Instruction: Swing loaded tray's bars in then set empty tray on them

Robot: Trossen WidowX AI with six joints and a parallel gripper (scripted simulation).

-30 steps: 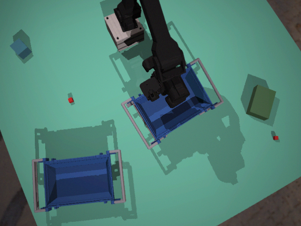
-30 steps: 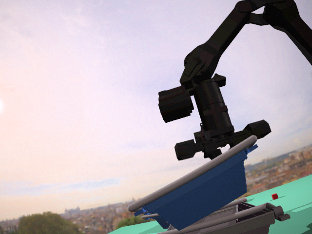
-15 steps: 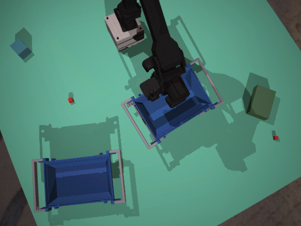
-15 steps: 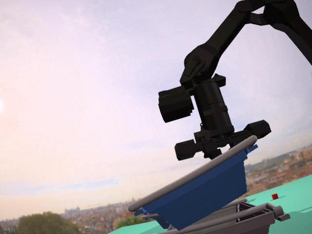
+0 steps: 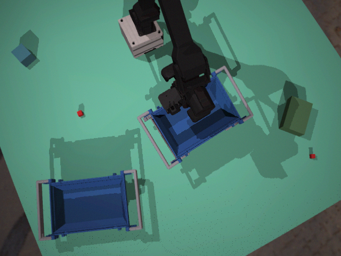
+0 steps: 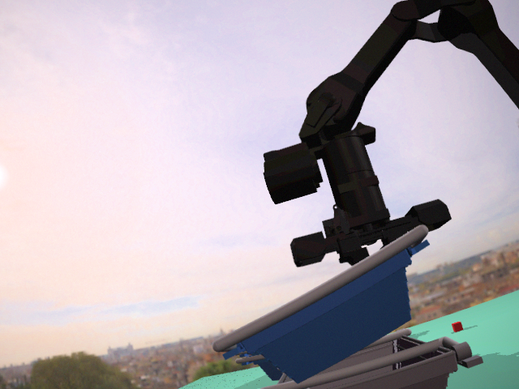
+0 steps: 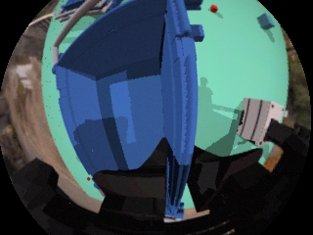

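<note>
My gripper is shut on one long side wall of an empty blue tray. The tray hangs over the grey loaded tray. In the exterior view it is tilted relative to the grey tray, its gripped side higher and its far side lower. The near wire bar and far wire bar of the grey tray lie across its top. The blue tray's low edge overlaps the near bar in that view; whether they touch I cannot tell. The load is mostly hidden. The fingertips are hidden in the top view.
A second empty blue tray stands at the lower left, its bars out. An olive box is at the right, a blue box at the upper left. Small red cubes lie apart. The arm's base is behind.
</note>
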